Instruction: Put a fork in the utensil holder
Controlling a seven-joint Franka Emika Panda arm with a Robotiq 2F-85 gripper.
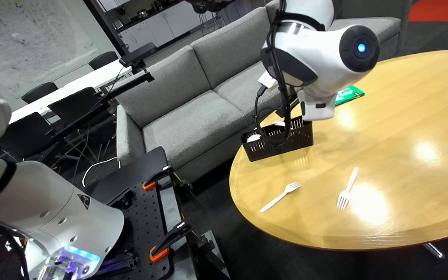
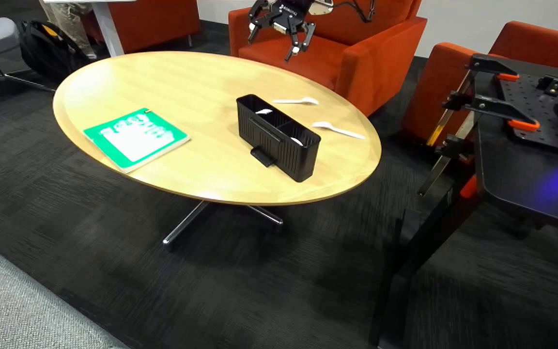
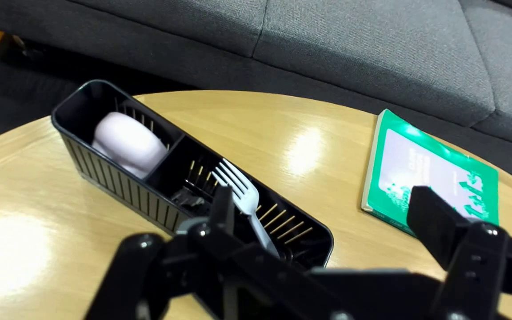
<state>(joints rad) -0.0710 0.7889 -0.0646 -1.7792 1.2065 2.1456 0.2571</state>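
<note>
In the wrist view a white plastic fork (image 3: 248, 200) lies slanted inside the black utensil holder (image 3: 120, 164), in the compartment nearer my gripper; its handle end is hidden behind my finger linkage. The holder (image 2: 279, 138) stands upright on the table in both exterior views, and a bit of the fork (image 2: 263, 111) shows inside it. My gripper (image 3: 322, 193) is open with its fingers wide apart and nothing held between them. One finger overlaps the fork's tines in that view; whether they touch I cannot tell. An exterior view shows the open gripper (image 2: 269, 48) raised above table height.
A rounded white object (image 3: 129, 140) sits in the holder's far compartment. Two more white forks (image 1: 280, 197) lie loose on the oval wooden table (image 2: 172, 97). A green-and-white book (image 2: 136, 138) rests near the table's edge. A grey sofa (image 1: 193, 105) borders the table.
</note>
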